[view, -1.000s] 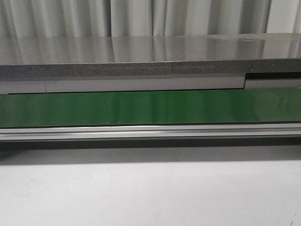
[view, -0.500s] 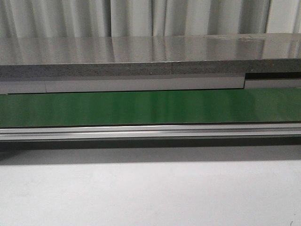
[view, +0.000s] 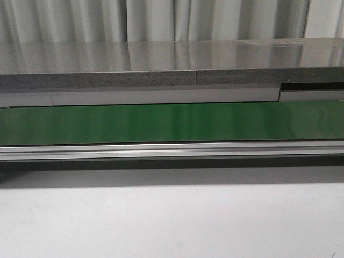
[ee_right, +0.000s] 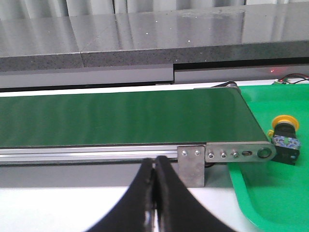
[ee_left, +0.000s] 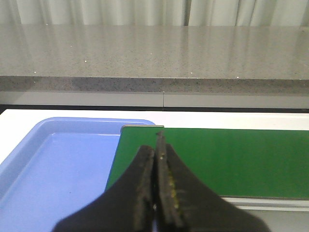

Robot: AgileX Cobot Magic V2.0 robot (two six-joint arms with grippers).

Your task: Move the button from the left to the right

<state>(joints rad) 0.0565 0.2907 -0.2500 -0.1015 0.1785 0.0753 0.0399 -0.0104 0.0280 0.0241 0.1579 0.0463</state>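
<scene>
The button point(ee_right: 284, 137), with a round orange-yellow cap on a black body, lies on its side in the green tray point(ee_right: 275, 208), just past the end of the green conveyor belt point(ee_right: 120, 118). My right gripper point(ee_right: 155, 166) is shut and empty, over the white table in front of the belt's rail, apart from the button. My left gripper point(ee_left: 157, 150) is shut and empty, over the other end of the belt point(ee_left: 217, 159) beside the blue tray point(ee_left: 43, 169). Neither gripper shows in the front view, where the belt point(view: 172, 123) carries nothing.
The blue tray holds nothing that I can see. A grey stone counter point(view: 161, 67) runs behind the belt, with curtains behind it. An aluminium rail point(view: 172, 150) edges the belt's near side, with a metal end bracket point(ee_right: 193, 164). White table point(view: 172, 220) lies in front.
</scene>
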